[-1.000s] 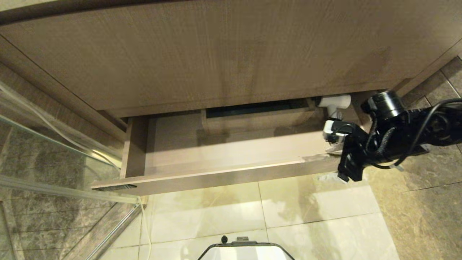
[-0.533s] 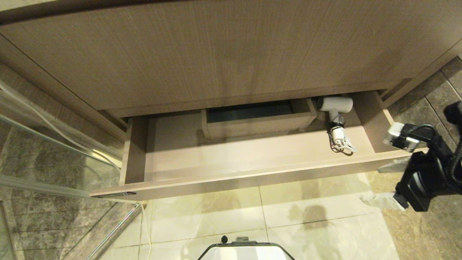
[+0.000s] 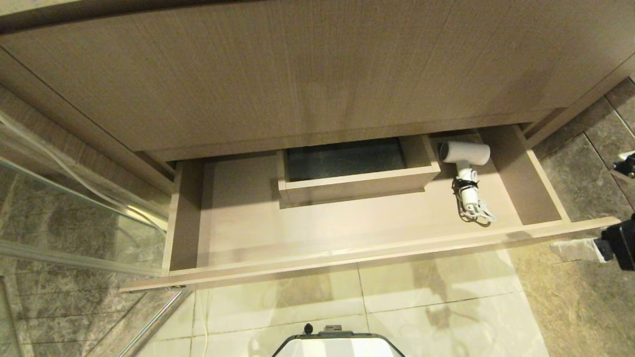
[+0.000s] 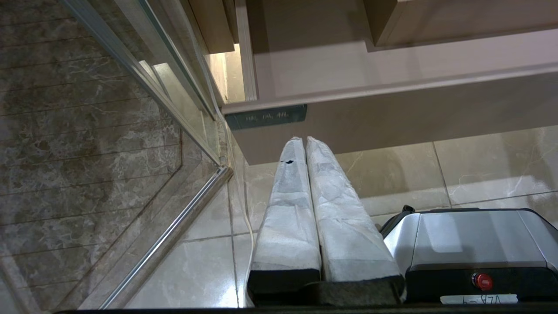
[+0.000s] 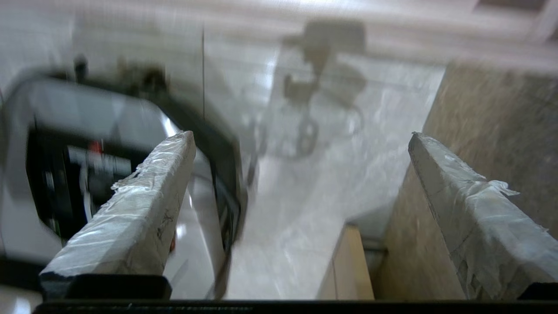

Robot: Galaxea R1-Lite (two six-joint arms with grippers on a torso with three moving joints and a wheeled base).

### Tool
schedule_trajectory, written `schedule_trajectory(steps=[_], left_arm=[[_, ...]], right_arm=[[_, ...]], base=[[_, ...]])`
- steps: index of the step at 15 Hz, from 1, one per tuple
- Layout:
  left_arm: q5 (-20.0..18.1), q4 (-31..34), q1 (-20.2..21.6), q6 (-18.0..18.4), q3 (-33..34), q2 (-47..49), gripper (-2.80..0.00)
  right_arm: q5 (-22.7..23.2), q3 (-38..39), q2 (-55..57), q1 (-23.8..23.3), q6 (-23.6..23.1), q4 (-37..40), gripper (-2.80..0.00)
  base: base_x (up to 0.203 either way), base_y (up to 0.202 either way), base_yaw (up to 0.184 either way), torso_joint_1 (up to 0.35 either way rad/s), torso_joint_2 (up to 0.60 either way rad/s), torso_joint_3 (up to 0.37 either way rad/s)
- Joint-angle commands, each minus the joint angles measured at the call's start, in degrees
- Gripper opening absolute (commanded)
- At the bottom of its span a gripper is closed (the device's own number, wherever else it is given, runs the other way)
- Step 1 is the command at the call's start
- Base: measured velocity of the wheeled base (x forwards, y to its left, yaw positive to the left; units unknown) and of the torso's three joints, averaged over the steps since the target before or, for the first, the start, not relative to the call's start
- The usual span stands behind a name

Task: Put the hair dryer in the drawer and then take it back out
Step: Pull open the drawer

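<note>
The white hair dryer (image 3: 465, 154) lies inside the open drawer (image 3: 347, 258) near its right end. Its barrel sits at the back, and the handle and bundled cord point toward the drawer front. My right gripper (image 3: 601, 206) is at the right edge of the head view, outside the drawer's right corner. In the right wrist view the right gripper (image 5: 301, 137) is open and empty over the floor. My left gripper (image 4: 305, 140) hangs shut and empty below the drawer front (image 4: 392, 117), near its dark label (image 4: 266, 117).
A boxed cut-out (image 3: 357, 181) stands mid-drawer, left of the dryer. A tall wood-grain panel (image 3: 317, 74) overhangs the drawer's back. A glass partition (image 3: 74, 208) with a metal rail stands at the left. My base (image 3: 337, 347) is on the pale floor tiles.
The right arm has pulled out of the drawer to the right and nearer, leaving the hair dryer lying inside. The drawer has slid further out.
</note>
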Motion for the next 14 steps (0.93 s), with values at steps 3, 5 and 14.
schedule_trajectory(steps=[3,5,14], left_arm=[[0.0,0.0,0.0,0.0,0.0,0.1,-2.80],[0.0,0.0,0.0,0.0,0.0,0.1,-2.80],[0.0,0.0,0.0,0.0,0.0,0.0,-2.80]], right_arm=[[-1.1,0.0,5.3,-1.0,6.6,-9.2,0.00],[-2.7,-0.7,8.5,-1.3,8.1,-11.1,-2.80],[-11.5,-15.4,31.6,-1.1,14.3,-18.0,-2.80]], base=[[0.000,0.000,0.000,0.000,0.00,0.000],[0.000,0.000,0.000,0.000,0.00,0.000],[0.000,0.000,0.000,0.000,0.00,0.000]])
